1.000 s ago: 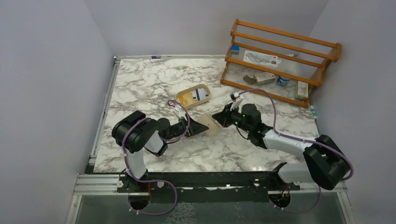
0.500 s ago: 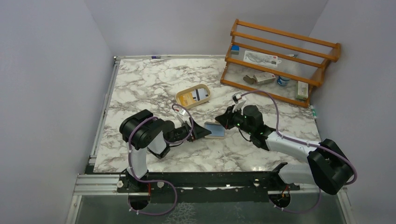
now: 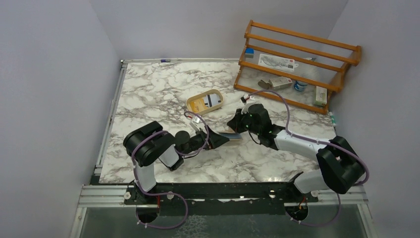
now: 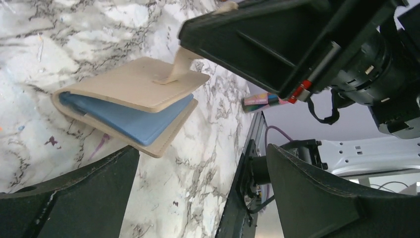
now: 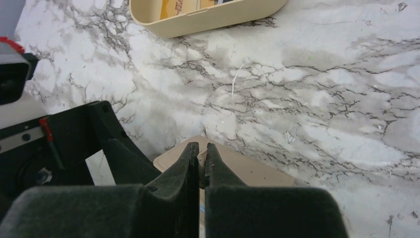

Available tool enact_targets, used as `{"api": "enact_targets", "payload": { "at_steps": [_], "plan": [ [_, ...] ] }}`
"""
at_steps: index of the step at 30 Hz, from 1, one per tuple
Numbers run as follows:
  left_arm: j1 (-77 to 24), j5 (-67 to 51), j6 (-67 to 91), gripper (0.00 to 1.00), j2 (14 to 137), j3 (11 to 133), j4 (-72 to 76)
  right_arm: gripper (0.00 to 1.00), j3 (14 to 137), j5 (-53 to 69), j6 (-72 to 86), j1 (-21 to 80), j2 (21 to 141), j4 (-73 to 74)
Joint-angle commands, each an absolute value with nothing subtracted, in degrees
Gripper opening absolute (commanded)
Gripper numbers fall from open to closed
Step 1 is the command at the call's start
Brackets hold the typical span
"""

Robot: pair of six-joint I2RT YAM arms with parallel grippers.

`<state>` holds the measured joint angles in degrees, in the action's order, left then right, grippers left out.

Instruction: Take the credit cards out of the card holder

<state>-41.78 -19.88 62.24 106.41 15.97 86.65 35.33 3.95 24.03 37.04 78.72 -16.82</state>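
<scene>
- Top view: tan leather-like bifold card holder (image 3: 231, 137) lies mid-front on the marble table (image 3: 158, 89), between left gripper (image 3: 219, 141) and right gripper (image 3: 237, 130).
- Left wrist: left gripper spread wide, empty; light blue plastic credit card (image 4: 126, 116) sits inside the part-open holder.
- Right wrist: right gripper pinched tight on the holder's closing tab (image 5: 200, 162).

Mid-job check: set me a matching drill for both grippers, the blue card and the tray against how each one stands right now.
1 left gripper
2 right gripper
3 blue card
4 beige tray

A shut on the tab of the card holder
B tucked inside the card holder
C jaws wide open
D apart from both arms

Pairs: 1-C, 2-A, 3-B, 4-D
</scene>
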Motion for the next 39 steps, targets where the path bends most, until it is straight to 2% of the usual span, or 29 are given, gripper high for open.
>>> {"api": "enact_targets", "payload": {
  "at_steps": [1,15,26,37,39],
  "plan": [
    [-43.6,-14.1,57.2,0.99,101.7,17.7,81.3,0.01,40.0,2.0,25.5,35.4,82.8,-10.9],
    [-44.7,-12.6,54.9,0.99,100.2,18.7,75.0,0.01,51.8,2.9,23.7,29.5,89.9,-4.5],
    [-44.8,-10.6,52.8,0.98,98.6,19.2,69.6,0.01,48.4,1.2,28.7,23.8,94.5,-2.6],
    [-44.9,-10.2,50.7,0.98,97.2,20.7,65.0,0.01,45.8,-2.4,28.8,17.8,92.9,-0.9],
    [-44.9,-9.7,50.5,0.98,97.3,20.7,64.7,0.07,44.6,-1.7,28.9,17.5,92.2,-1.6]
  ]
}}
